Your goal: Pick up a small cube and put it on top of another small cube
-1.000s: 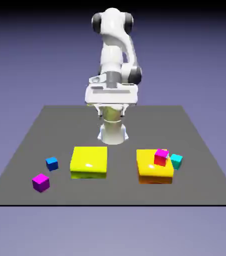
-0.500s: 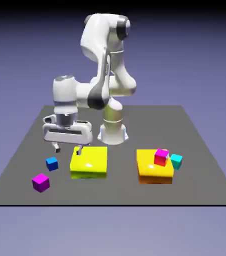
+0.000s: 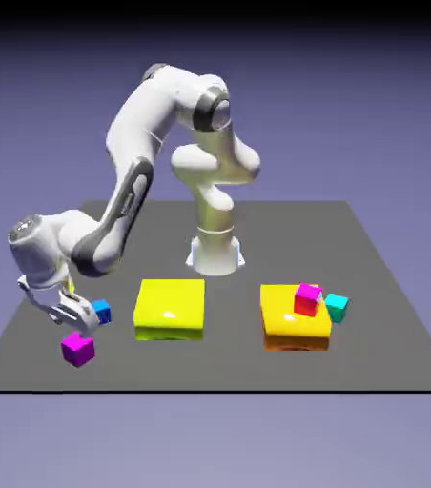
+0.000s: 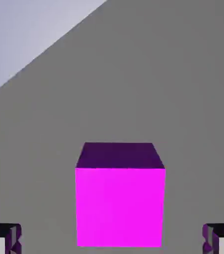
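gripper [image 3: 71, 322]: hanging just above the small magenta cube [image 3: 78, 348], jaws spread wide, nothing gripped; fingertips [image 4: 3, 239] flanking the cube [image 4: 120, 206] in the hand view.
small magenta cube: sitting on the grey table [image 3: 372, 276], near the blue cube [image 3: 100, 311].
right yellow block [image 3: 294, 316]: carrying a red-sided cube [image 3: 307, 299]; cyan cube [image 3: 336, 307] beside it.
left yellow block [image 3: 170, 307]: bare.
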Motion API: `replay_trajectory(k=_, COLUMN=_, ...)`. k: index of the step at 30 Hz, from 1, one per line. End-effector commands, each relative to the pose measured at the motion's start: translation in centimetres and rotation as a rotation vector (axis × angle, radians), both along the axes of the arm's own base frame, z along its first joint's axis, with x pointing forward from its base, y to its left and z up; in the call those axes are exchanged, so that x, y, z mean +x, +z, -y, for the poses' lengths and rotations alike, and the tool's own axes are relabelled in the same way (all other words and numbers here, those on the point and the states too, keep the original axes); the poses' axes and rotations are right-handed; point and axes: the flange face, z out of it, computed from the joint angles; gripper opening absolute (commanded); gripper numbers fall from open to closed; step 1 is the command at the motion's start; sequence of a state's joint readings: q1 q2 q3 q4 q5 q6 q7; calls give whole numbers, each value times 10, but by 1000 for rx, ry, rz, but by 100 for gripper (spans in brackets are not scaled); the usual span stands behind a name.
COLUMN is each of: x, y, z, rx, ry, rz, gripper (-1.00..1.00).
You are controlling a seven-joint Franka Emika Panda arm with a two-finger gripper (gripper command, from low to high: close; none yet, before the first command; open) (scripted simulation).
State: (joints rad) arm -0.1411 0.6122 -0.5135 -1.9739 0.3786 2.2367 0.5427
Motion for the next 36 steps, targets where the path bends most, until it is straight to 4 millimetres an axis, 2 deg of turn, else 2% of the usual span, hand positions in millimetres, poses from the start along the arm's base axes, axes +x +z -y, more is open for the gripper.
replay_trajectory(k=1, x=-3, y=-21, z=-2, rx=0, ry=0, rz=0, gripper=0)
replay_trajectory(k=2, x=-7, y=-42, z=-5, rx=0, ry=-1, rz=0, gripper=0)
replay_trajectory(k=3, x=-8, y=-47, z=-5, rx=0, ry=-1, rz=-1, gripper=0)
replay_trajectory(k=4, x=-8, y=-47, z=-5, rx=0, ry=-1, rz=-1, gripper=-100)
replay_trajectory(k=5, x=-8, y=-47, z=-5, rx=0, ry=-1, rz=-1, gripper=-100)
replay_trajectory(k=8, x=1, y=16, z=1, rx=0, ry=-1, rz=0, gripper=-100)
replay_trajectory(k=9, x=10, y=21, z=-12, rx=-12, ry=40, rz=-4, gripper=-100)
replay_trajectory(k=10, x=20, y=21, z=-33, rx=-27, ry=98, rz=-7, gripper=-100)
replay_trajectory(k=11, x=34, y=21, z=-64, rx=-34, ry=181, rz=-7, gripper=-100)
replay_trajectory(k=14, x=66, y=26, z=-176, rx=-48, ry=474, rz=4, gripper=-100)
replay_trajectory(k=17, x=75, y=34, z=-293, rx=-70, ry=779, rz=29, gripper=-100)
replay_trajectory(k=19, x=67, y=42, z=-370, rx=-89, ry=987, rz=55, gripper=-100)
replay_trajectory(k=21, x=48, y=51, z=-446, rx=-110, ry=1198, rz=87, gripper=-100)
replay_trajectory(k=23, x=19, y=60, z=-517, rx=-133, ry=1411, rz=126, gripper=-100)
replay_trajectory(k=25, x=-21, y=70, z=-582, rx=-157, ry=1627, rz=171, gripper=-100)
replay_trajectory(k=27, x=-70, y=79, z=-639, rx=-183, ry=1845, rz=223, gripper=-100)
replay_trajectory(k=29, x=-108, y=81, z=-669, rx=-167, ry=1987, rz=204, gripper=-100)
replay_trajectory(k=34, x=-186, y=77, z=-703, rx=-54, ry=2245, rz=54, gripper=-100)
replay_trajectory(k=35, x=-200, y=76, z=-707, rx=-27, ry=2287, rz=22, gripper=-100)
replay_trajectory(k=36, x=-194, y=74, z=-702, rx=-1, ry=2260, rz=0, gripper=-100)
